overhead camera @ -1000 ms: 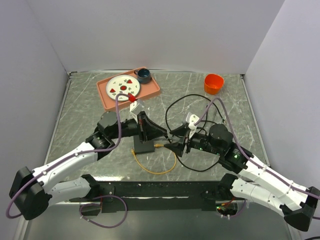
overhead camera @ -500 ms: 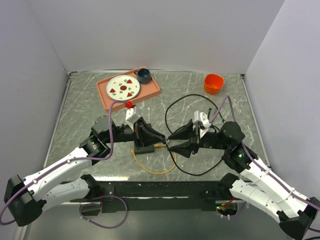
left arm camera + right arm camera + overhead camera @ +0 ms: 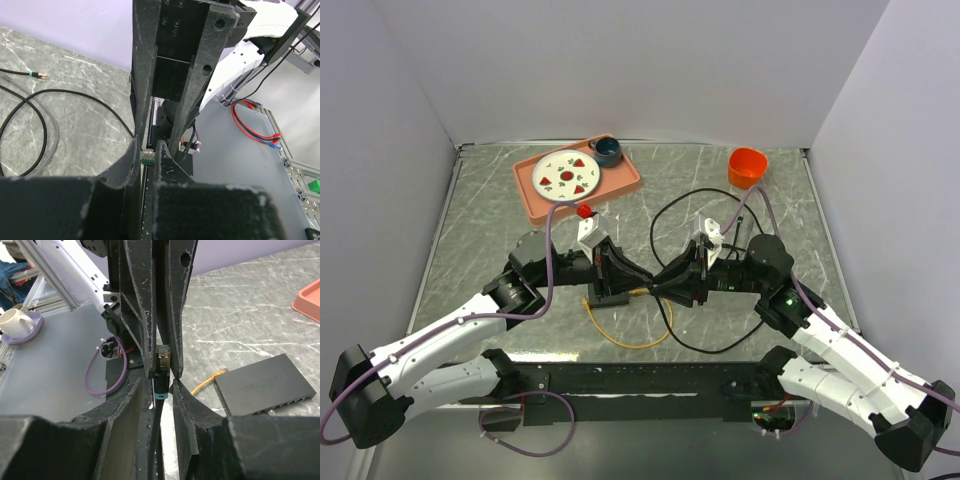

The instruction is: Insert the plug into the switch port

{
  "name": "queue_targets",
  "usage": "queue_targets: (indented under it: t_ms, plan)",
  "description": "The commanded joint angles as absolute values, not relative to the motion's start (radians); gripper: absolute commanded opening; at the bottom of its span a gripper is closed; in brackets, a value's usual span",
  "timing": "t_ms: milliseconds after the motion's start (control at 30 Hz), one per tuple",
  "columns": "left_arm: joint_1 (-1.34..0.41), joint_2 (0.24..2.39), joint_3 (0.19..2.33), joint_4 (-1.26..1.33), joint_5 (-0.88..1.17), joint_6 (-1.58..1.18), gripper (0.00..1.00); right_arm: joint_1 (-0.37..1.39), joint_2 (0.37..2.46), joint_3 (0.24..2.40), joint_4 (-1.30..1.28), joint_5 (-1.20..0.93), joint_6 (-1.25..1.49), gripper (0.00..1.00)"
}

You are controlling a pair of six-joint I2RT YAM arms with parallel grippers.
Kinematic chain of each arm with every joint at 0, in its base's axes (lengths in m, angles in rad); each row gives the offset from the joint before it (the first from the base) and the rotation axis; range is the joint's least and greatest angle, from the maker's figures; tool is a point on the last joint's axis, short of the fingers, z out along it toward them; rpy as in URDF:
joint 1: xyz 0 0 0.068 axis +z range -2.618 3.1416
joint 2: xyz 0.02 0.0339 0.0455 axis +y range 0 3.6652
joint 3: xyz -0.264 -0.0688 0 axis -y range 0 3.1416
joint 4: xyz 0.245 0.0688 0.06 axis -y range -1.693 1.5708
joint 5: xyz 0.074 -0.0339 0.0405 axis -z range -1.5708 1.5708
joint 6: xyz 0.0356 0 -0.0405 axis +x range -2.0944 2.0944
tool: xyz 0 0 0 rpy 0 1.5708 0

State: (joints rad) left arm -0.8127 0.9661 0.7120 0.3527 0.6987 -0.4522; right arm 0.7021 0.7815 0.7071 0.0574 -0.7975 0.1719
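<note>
Pinches plug [image 3: 163,357] in left claw [image 3: 146,149]; brackets same plug with right claw [image 3: 161,385], nearly together, cannot tell if gripping; switch [image 3: 260,385] flat on table [image 3: 240,305].

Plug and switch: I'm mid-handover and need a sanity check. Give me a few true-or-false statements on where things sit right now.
1. The small flat black rectangular switch lies flat on the grey marble table. True.
2. The clear plug with the teal boot sits in a switch port. False: it is held between gripper fingers, apart from the switch.
3. The left gripper is shut on the plug. True.
4. The orange plastic cup stands on the pink tray. False: it stands on the bare table; the tray holds a white plate and a dark blue cup.
</note>
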Motion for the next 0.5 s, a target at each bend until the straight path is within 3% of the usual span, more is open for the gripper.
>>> queue_targets:
  t_ms: [0, 167, 300, 467]
  plan:
    - [-0.834, 0.960, 0.755, 0.396, 0.700, -0.434, 0.01, 0.704, 0.793, 0.747, 0.081, -0.759, 0.181, 0.38]
    - [-0.839, 0.956, 0.759, 0.384, 0.698, -0.430, 0.01, 0.703, 0.798, 0.741, 0.086, -0.758, 0.178, 0.35]
    - [-0.841, 0.953, 0.761, 0.380, 0.692, -0.426, 0.01, 0.701, 0.796, 0.739, 0.083, -0.761, 0.173, 0.17]
    - [-0.842, 0.939, 0.752, 0.399, 0.690, -0.431, 0.01, 0.701, 0.801, 0.739, 0.072, -0.752, 0.169, 0.17]
